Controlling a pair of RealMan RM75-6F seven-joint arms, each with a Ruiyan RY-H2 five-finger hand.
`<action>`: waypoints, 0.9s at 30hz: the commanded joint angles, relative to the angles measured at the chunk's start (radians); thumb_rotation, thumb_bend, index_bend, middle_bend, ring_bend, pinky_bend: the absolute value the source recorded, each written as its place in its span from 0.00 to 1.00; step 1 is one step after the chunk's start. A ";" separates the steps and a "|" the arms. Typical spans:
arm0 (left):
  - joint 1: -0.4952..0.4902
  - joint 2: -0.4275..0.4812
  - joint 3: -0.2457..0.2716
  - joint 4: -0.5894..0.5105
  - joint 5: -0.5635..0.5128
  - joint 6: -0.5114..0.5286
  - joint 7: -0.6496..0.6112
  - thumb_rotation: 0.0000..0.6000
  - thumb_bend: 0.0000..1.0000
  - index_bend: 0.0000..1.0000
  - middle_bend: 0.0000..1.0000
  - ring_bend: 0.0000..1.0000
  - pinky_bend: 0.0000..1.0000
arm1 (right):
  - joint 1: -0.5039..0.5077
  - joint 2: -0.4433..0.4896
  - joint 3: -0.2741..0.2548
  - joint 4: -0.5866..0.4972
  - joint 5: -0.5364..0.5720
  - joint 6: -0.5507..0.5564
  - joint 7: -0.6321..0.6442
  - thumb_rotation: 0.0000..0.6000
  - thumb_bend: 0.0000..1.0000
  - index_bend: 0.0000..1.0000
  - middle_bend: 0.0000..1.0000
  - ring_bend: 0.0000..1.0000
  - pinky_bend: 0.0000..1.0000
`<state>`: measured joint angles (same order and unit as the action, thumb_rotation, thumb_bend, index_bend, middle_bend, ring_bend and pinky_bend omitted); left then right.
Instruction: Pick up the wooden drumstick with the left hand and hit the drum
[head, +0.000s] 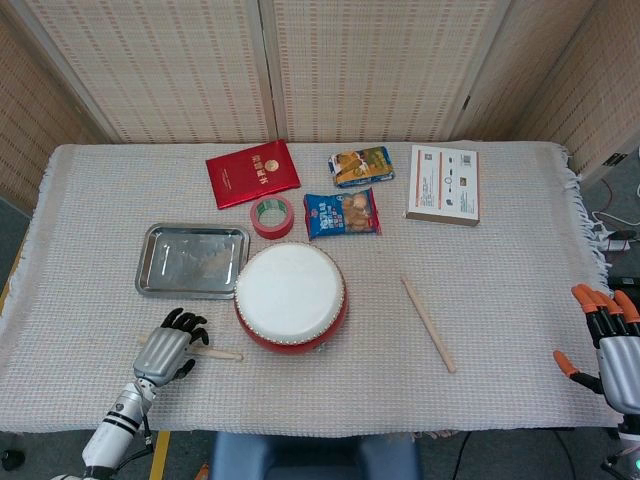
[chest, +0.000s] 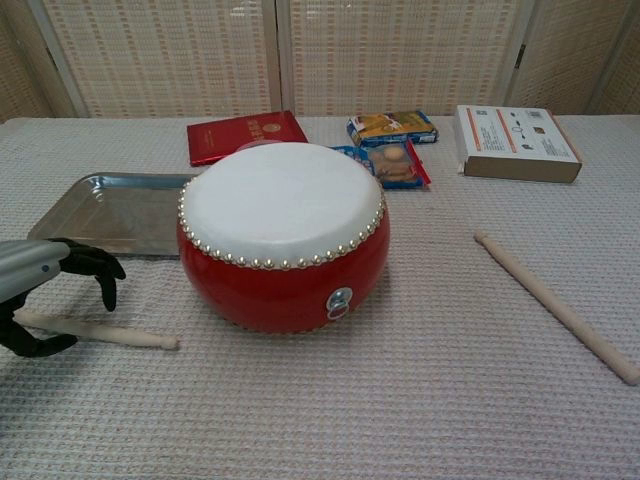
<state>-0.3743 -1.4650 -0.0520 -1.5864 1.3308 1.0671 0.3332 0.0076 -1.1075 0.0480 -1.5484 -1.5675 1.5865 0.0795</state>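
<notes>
The left hand (head: 170, 347) reaches in over the near left of the table, palm down, its black fingers (chest: 95, 262) arched and spread and its thumb set apart below them, holding nothing. Its silver forearm (head: 118, 434) trails back toward the near edge. The right hand (head: 612, 345) hangs at the far right edge, its orange-tipped fingers (head: 592, 298) apart and its thumb splayed out.
</notes>
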 joint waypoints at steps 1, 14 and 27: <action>-0.019 -0.023 -0.011 -0.005 -0.058 -0.033 0.035 1.00 0.31 0.45 0.18 0.11 0.07 | 0.001 -0.001 -0.001 0.004 0.000 -0.004 0.005 1.00 0.23 0.00 0.07 0.00 0.00; -0.042 -0.072 -0.018 -0.001 -0.162 -0.036 0.077 1.00 0.36 0.48 0.17 0.09 0.07 | 0.001 -0.001 -0.002 0.014 0.002 -0.009 0.019 1.00 0.23 0.00 0.07 0.00 0.00; -0.053 -0.090 -0.010 0.019 -0.187 -0.029 0.061 1.00 0.36 0.51 0.18 0.09 0.07 | 0.004 0.004 -0.005 0.013 0.006 -0.024 0.026 1.00 0.23 0.00 0.07 0.00 0.00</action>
<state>-0.4276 -1.5533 -0.0618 -1.5694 1.1438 1.0360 0.3964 0.0120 -1.1030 0.0429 -1.5350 -1.5615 1.5629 0.1058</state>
